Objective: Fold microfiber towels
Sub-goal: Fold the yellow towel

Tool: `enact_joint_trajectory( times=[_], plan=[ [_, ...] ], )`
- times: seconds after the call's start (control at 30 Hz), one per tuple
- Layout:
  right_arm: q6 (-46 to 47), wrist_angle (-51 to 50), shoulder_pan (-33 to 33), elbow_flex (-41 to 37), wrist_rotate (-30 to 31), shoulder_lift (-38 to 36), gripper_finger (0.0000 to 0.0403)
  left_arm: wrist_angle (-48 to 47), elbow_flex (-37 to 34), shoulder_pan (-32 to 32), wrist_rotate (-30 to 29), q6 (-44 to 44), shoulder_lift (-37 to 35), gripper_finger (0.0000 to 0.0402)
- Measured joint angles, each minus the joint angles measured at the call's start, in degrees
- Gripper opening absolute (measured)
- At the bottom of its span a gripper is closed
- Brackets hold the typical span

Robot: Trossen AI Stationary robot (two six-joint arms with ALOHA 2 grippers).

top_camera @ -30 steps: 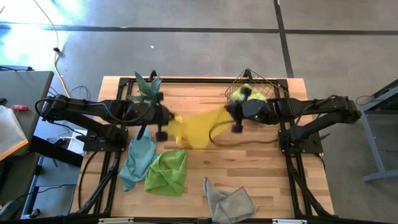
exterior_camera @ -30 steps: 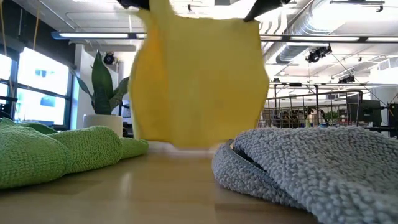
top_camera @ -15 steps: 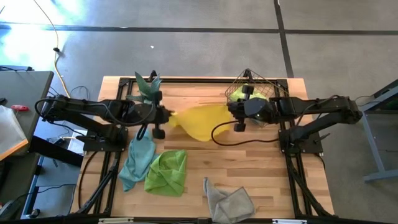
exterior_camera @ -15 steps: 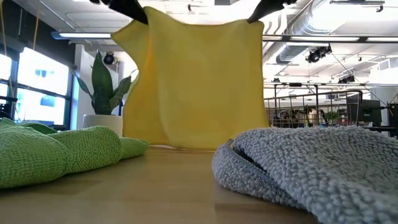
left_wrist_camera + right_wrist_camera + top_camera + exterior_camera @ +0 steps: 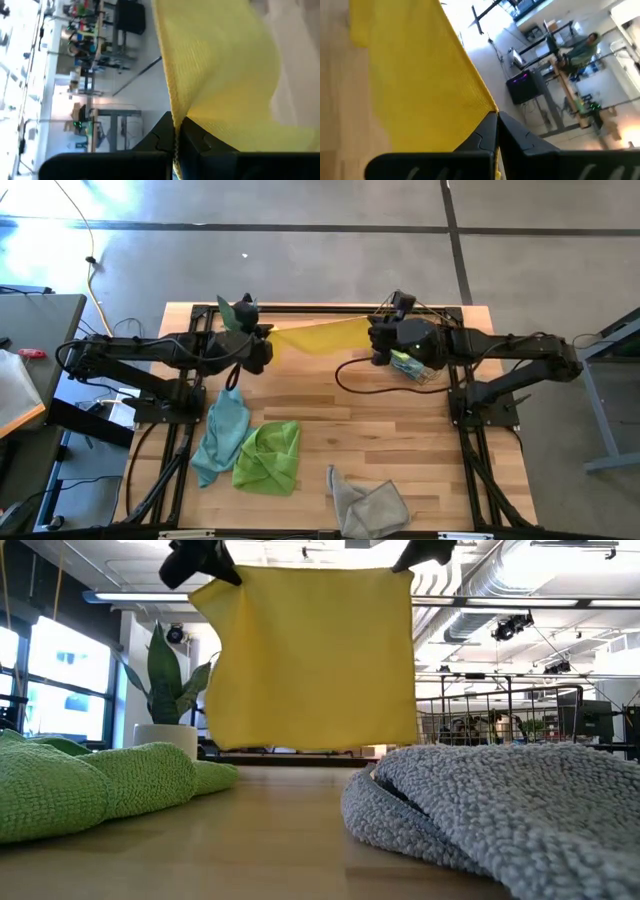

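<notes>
Butcher-block planks of the table [image 5: 400, 450] are carrying the loose cloths nearest the low camera: the grey towel [image 5: 500, 810] is lying crumpled at the near edge, the lime green towel [image 5: 90, 785] is bunched beside it, and the teal-blue towel [image 5: 222, 435] is lying against the green one's far side. Farther back, the yellow towel [image 5: 310, 655] is hanging as a flat sheet between the two grippers, its lower hem now clear of the wood, whereas a second ago it was sagging low and rumpled near the table's middle. The left gripper [image 5: 262, 340] is pinching one top corner with its jaws closed on the cloth, and the right gripper [image 5: 378, 340] is clamping the other top corner the same way; both have been carrying the towel toward the far edge, and the stretch between them is pulled taut. Just behind the right gripper the copper wire basket [image 5: 425, 370] is sitting with another green cloth inside, and behind the left gripper the potted plant [image 5: 165, 690] is standing.
</notes>
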Motion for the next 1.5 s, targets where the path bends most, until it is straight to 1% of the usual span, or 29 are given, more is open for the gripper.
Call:
enact_joint_trajectory(
  times=[0.07, 0.1, 0.13, 0.2, 0.27, 0.3, 0.37, 0.43, 0.47, 0.67, 0.77, 0.87, 0.97, 1.03, 1.1, 1.17, 1.23, 1.3, 1.37, 1.5],
  plan=[
    [3.4, -3.6, 0.2, 0.0, -1.0, 0.0, 0.0, -0.5, 0.0, -1.0, 0.7, -4.9, 0.0, 0.0],
    [6.3, -6.3, 0.6, 0.0, -2.6, 0.0, 0.0, -1.4, 0.0, -1.6, 2.3, -8.7, 0.0, 0.0],
    [9.9, -9.4, 1.0, 0.0, -5.0, 0.0, 0.0, -2.9, 0.0, -2.3, 5.0, -13.1, 0.0, 0.0],
    [18.5, -15.7, 1.5, -0.2, -11.8, 0.0, 0.0, -6.8, -0.1, -3.6, 14.1, -22.5, 0.4, 0.0],
    [26.5, -19.4, 2.2, -1.5, -19.1, 0.0, 0.0, -8.6, -1.0, -5.2, 22.9, -30.6, 2.0, 0.0],
    [29.7, -20.5, 2.7, -2.5, -22.6, 0.0, 0.0, -9.4, -1.8, -6.1, 25.7, -34.4, 3.1, 0.0],
    [35.0, -20.3, 4.1, -5.0, -28.2, 0.0, 0.0, -8.7, -3.6, -8.5, 29.1, -39.6, 5.9, 0.0],
    [38.5, -19.0, 5.8, -7.9, -33.0, 0.0, 0.0, -7.4, -5.3, -11.0, 30.8, -41.8, 9.0, 0.0],
    [39.8, -17.9, 6.7, -9.5, -34.5, 0.0, 0.0, -7.6, -5.8, -11.9, 31.4, -42.4, 10.9, 0.0],
    [45.2, -12.7, 11.5, -16.3, -36.3, 0.1, 0.0, -6.6, -5.9, -16.7, 32.2, -43.2, 21.3, 0.0],
    [45.7, -10.9, 13.2, -18.3, -36.6, 0.1, 0.0, -6.4, -5.8, -18.2, 32.3, -45.1, 24.6, 0.0],
    [45.6, -9.8, 14.0, -19.5, -36.5, 0.4, 0.0, -6.2, -5.8, -19.2, 32.3, -47.4, 26.1, 0.0],
    [45.5, -8.7, 13.4, -20.1, -35.1, 1.0, 0.0, -5.4, -5.8, -19.4, 32.0, -48.2, 26.8, 0.0],
    [44.2, -7.7, 12.7, -20.1, -33.3, 1.8, 0.0, -5.7, -5.8, -19.4, 29.6, -47.5, 26.5, 0.0],
    [43.0, -7.6, 11.9, -20.1, -30.2, 1.9, 0.0, -5.9, -5.8, -19.0, 24.1, -44.4, 26.4, 0.0],
    [42.2, -7.5, 10.9, -20.1, -27.0, 2.2, 0.0, -6.7, -5.8, -18.1, 16.7, -40.5, 26.5, 0.0],
    [42.4, -8.5, 9.8, -20.1, -25.4, 2.2, 0.0, -6.5, -5.8, -16.7, 11.1, -35.9, 26.5, 0.0],
    [42.5, -8.1, 8.7, -20.1, -25.2, 2.6, 0.0, -6.6, -5.8, -14.8, 9.8, -30.5, 26.5, 0.0],
    [42.3, -7.9, 8.1, -20.1, -24.4, 3.0, 0.0, -6.1, -5.8, -12.6, 10.6, -26.5, 26.5, 0.0],
    [40.3, -6.7, 6.7, -20.0, -22.4, 4.9, 0.0, -5.2, -5.8, -8.3, 12.6, -24.7, 26.5, 0.0]
  ],
)
